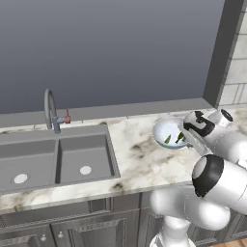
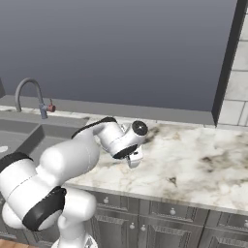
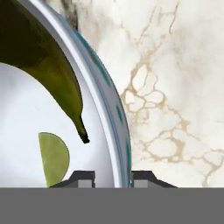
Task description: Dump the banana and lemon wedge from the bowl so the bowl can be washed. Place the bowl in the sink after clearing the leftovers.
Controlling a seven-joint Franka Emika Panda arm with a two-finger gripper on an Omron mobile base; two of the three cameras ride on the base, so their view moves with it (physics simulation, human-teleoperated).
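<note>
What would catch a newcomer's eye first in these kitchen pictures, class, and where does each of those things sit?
First comes the big white arm, its gripper shut on the rim of the pale bowl on the marble counter, right of the sink. Inside the bowl, in the hand view, lie a dark greenish banana and a lemon wedge. The grey faucet arches behind the sink.

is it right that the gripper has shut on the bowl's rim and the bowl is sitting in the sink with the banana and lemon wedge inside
Not quite. The gripper is shut on the rim of the bowl, banana and lemon wedge inside, but the left base view shows the bowl on the counter, right of the sink.
</note>
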